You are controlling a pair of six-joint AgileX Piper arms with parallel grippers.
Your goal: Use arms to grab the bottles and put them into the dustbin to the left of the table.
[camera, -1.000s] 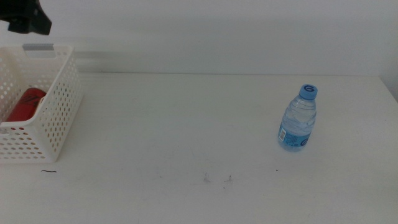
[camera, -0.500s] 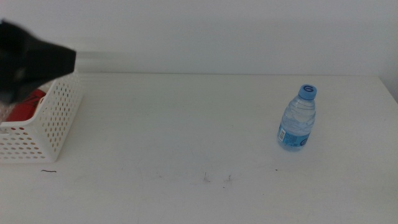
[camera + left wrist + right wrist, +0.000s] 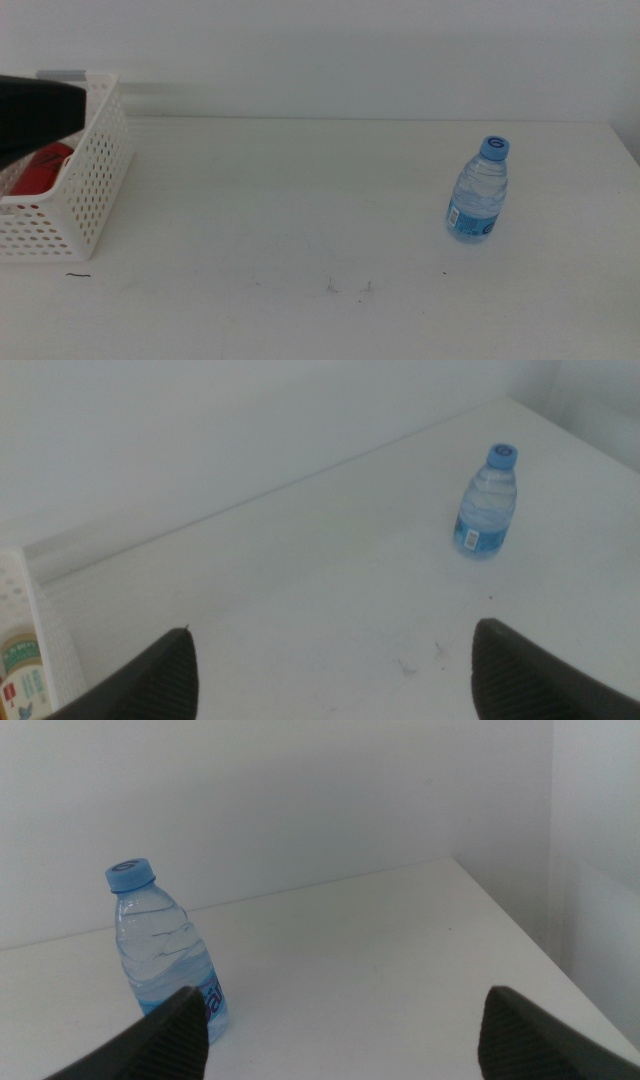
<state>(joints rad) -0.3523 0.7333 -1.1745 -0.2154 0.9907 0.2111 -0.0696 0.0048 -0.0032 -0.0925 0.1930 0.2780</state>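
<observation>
1. Across the white table (image 3: 300, 210), little remains standing; the surface is bare but for a few small dark marks near the front edge.
2. At the table's left edge sits the dustbin (image 3: 95, 190), a white perforated basket. A red can (image 3: 40, 168) lies inside it, and the left wrist view shows a labelled bottle (image 3: 22, 675) in there too, probably the yellow one, though only a sliver shows.
3. The left arm (image 3: 35, 110) reaches in dark and blurred over the bin's far left part. The left gripper (image 3: 330, 670) has its jaws wide apart with nothing between them.
4. The right gripper (image 3: 340, 1030) is likewise spread wide and empty, close to the last bottle.
5. The water bottle (image 3: 479, 190), clear with a blue cap, stands upright well to the right, far from the bin.
6. Judged from this, two items are binned and the third pick is still to be made. Next, the jaws must straddle the bottle's body and close, then carry it left.
</observation>
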